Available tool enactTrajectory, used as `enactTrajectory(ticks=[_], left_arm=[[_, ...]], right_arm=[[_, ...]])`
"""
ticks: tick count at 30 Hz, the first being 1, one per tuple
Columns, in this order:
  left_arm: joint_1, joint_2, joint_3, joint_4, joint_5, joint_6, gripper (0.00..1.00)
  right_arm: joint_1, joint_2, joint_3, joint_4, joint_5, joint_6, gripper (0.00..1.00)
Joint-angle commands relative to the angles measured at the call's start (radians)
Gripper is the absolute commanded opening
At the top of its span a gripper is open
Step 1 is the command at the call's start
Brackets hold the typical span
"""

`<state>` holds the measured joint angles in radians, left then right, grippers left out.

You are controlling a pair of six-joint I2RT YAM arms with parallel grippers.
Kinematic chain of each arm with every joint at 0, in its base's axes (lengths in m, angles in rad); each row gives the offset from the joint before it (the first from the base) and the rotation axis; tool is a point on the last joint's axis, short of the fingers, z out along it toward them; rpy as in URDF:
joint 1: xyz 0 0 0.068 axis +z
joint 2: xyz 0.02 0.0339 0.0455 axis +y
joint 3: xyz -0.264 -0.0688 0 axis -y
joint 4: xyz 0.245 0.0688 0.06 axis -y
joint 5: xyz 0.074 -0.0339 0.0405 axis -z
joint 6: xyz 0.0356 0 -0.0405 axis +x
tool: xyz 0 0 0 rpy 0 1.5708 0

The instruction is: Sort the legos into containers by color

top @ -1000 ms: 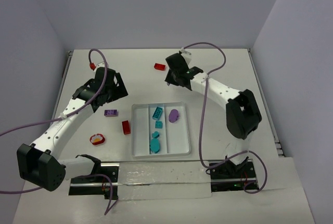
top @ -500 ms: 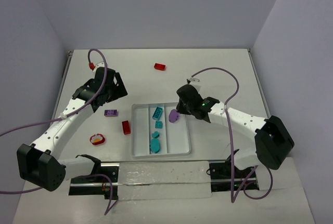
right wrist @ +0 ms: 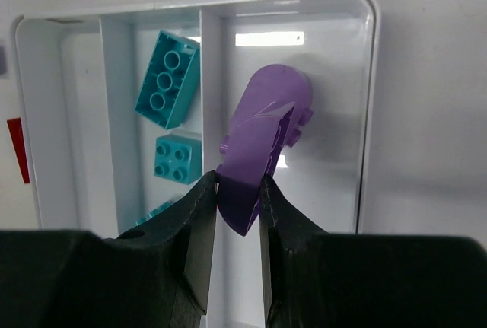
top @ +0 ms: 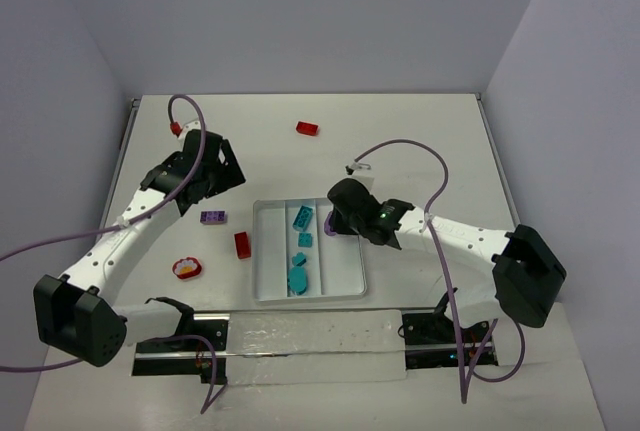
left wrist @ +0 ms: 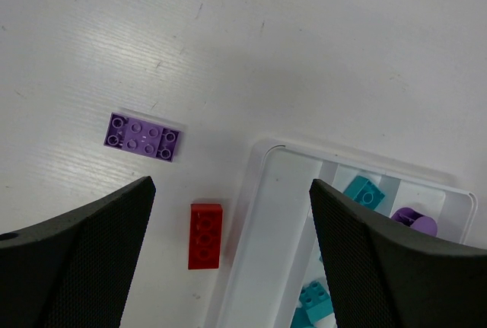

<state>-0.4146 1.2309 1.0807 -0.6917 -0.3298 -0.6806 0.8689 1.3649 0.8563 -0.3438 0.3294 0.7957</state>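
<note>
My right gripper is shut on a purple rounded brick and holds it over the right compartment of the white tray, directly in front of another purple rounded shape there. In the top view this gripper is at the tray's far right. Teal bricks lie in the middle compartment. My left gripper is open and empty above the table left of the tray, over a purple rectangular brick and a red brick.
Another red brick lies at the far middle of the table. A small red, white and yellow piece lies near the left arm. The tray's left compartment holds nothing. Purple cables arc over both arms.
My right arm swung from the far side of the table, near the far red brick, toward me to the tray's right compartment. The left arm has not moved.
</note>
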Motion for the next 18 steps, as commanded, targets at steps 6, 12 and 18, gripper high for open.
enactTrajectory(ticks=[6, 12, 18], left_arm=[[0.025, 0.038, -0.005, -0.040, -0.070, -0.096, 0.91], [0.076, 0.082, -0.010, -0.118, -0.126, -0.235, 0.91], [0.144, 0.100, -0.075, -0.104, -0.068, -0.345, 0.92]], right_arm=[[0.063, -0.001, -0.008, -0.004, 0.048, 0.039, 0.01], [0.068, -0.016, -0.053, -0.001, 0.049, 0.053, 0.09], [0.070, -0.005, -0.059, 0.010, 0.048, 0.056, 0.17]])
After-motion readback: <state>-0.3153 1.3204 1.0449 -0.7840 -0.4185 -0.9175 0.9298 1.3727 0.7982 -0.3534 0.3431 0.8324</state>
